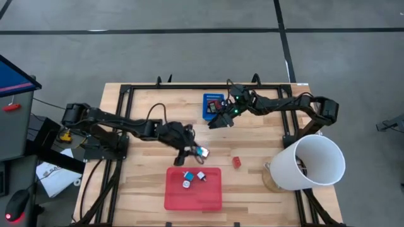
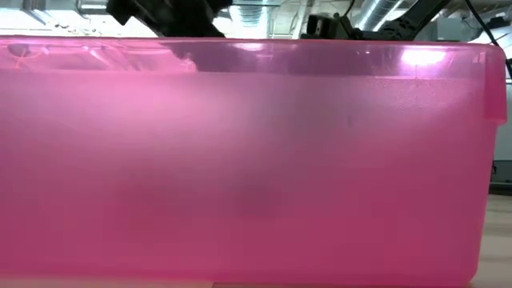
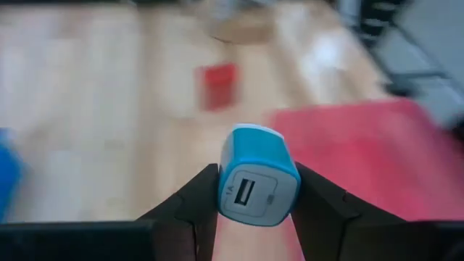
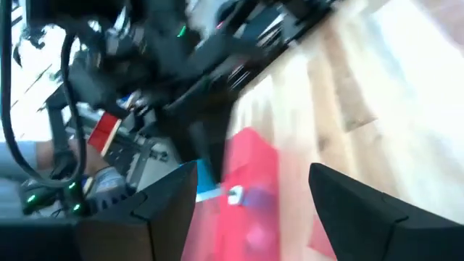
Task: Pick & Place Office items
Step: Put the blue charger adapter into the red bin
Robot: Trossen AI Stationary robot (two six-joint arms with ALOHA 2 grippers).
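My left gripper [image 1: 199, 152] is shut on a small blue-and-white USB charger cube [image 3: 257, 181], an office item, just beyond the far edge of the red tray [image 1: 192, 195]. The tray holds three small blue and white items [image 1: 188, 175]. A red item [image 1: 237, 162] lies on the wood to the tray's right. My right gripper [image 4: 254, 199] stands open with nothing between its fingers, beside the blue bin [image 1: 213, 104], on its near side. My left gripper pinches the charger cube by two opposite blue sides [image 3: 226, 181] between its two fingers. The fingers come slanting down from the table's left. The cube's white face with the USB port points back at the wrist. The cube is clear of the table.
A large white bucket [image 1: 312, 162] stands at the table's right. A black frame [image 1: 126, 94] runs around the table top. In the low view the red tray's wall [image 2: 256, 160] fills nearly the whole picture. Bare wood lies between bin and tray.
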